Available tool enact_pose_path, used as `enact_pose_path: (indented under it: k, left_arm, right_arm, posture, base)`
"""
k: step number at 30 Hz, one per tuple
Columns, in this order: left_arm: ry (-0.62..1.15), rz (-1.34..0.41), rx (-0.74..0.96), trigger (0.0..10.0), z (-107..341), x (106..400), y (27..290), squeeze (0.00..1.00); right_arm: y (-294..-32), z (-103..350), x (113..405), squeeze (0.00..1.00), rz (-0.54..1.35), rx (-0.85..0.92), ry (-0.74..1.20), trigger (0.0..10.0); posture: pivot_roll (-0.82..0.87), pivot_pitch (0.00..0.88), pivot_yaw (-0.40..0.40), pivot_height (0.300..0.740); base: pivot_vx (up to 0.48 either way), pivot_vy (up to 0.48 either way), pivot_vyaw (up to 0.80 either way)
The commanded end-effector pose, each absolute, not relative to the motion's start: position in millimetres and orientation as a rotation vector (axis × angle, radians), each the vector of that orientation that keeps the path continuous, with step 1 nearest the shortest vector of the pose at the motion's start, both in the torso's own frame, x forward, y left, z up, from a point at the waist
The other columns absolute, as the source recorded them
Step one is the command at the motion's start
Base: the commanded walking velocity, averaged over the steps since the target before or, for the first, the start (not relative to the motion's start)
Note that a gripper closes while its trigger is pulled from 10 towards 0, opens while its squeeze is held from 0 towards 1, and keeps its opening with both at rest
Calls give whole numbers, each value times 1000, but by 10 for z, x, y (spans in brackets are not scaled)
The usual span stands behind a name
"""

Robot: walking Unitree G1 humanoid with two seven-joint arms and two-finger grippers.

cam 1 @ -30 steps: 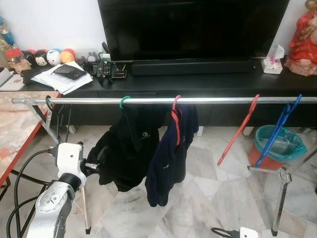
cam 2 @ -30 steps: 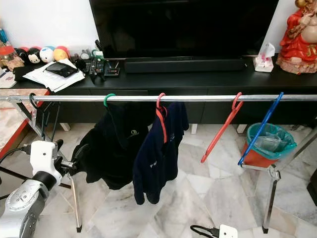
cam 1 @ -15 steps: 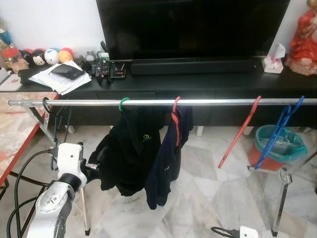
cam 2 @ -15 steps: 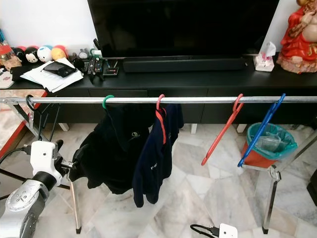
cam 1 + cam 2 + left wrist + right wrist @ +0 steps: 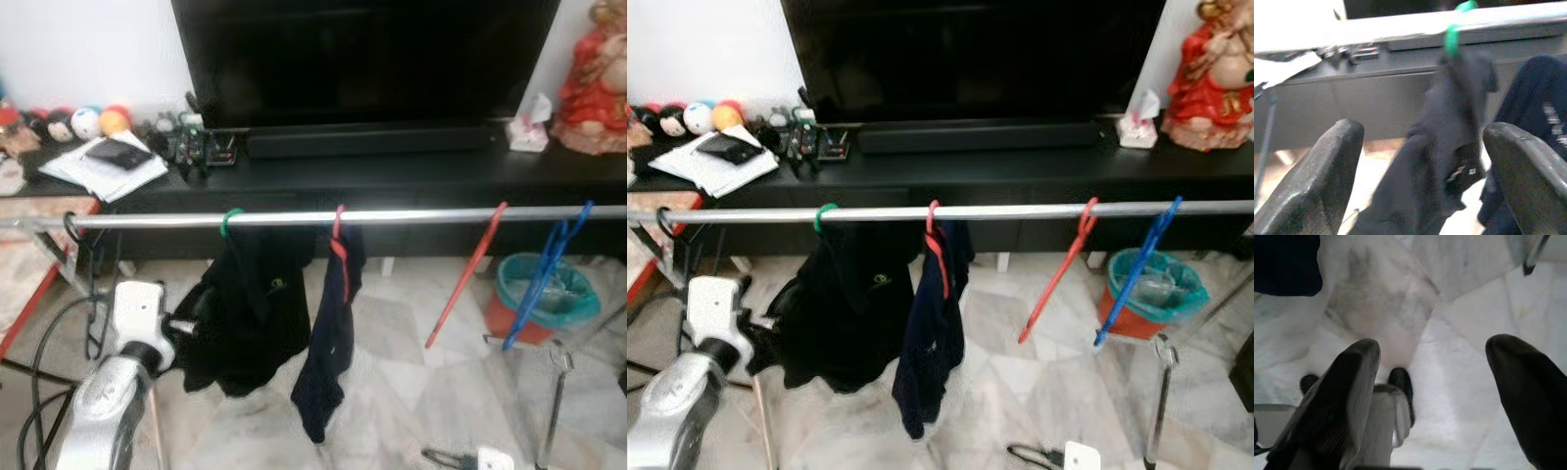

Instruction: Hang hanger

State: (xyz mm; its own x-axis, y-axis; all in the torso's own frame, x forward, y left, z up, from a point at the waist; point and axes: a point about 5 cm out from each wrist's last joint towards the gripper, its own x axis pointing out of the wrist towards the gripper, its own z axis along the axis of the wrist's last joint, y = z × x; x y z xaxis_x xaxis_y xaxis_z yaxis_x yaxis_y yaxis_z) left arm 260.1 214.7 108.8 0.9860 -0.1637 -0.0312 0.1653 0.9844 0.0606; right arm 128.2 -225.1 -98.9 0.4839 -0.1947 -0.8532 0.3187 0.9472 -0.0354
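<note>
The green hanger [image 5: 231, 221] is already hanging on the rail [image 5: 411, 213], so the left end effector [image 5: 1422, 161] (fingers apart, holding nothing) should be drawing back without catching the black garment [image 5: 245, 313].

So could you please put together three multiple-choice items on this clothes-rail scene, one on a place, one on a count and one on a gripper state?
1. Where does the green hanger hang on the rail?
A. left of the red garment hanger
B. between the bare red and blue hangers
C. at the far right end

2. How many hangers carry no garment?
A. none
B. three
C. four

3. How are the left gripper fingers?
A. shut on a hanger
B. shut on a sleeve
C. open

Key: 1 A, it is left of that one, with the black garment; 2 B, the bare black, red and blue hangers; 3 C, wide gap, nothing between.
</note>
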Motion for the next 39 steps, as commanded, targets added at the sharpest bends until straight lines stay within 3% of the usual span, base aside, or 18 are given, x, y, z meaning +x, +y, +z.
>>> enact_pose_path:
  k: [1, 11, 23, 25, 29, 39]
  left_arm:
    - [36, -151, 81, 10000, 1070, 2582, 2193, 0]
    - [38, -149, 82, 10000, 1067, 2581, 2194, 0]
    - [110, -106, 156, 10000, 997, 2613, 2312, 0]
    - [195, -86, 206, 10000, 888, 2676, 2371, 0]
    - [225, -52, 188, 10000, 855, 2922, 2467, 0]
    - [236, -60, 158, 10000, 919, 3291, 2554, 0]
  right_arm:
    - [-2190, -999, 1294, 0, -303, 151, 1023, 10000]
    - [-2144, -1008, 1296, 0, -296, 152, 1026, 10000]
    - [-2191, -1006, 1276, 0, -294, 157, 1033, 10000]
    - [-2213, -1002, 1275, 0, -294, 156, 1033, 10000]
    - [-2588, -913, 1252, 0, -327, 139, 1024, 10000]
    - [-2581, -905, 1283, 0, -319, 123, 1018, 10000]
  posture:
    - [88, 0, 35, 740]
    - [89, 0, 33, 740]
    - [94, 0, 23, 740]
    - [97, 0, 13, 740]
    - [90, 0, 4, 740]
    - [76, 0, -10, 740]
  base:
    - [0, 0, 0]
    - [206, 0, 0]
    - [0, 0, 0]
    - [0, 0, 0]
    - [0, 0, 0]
    - [0, 0, 0]
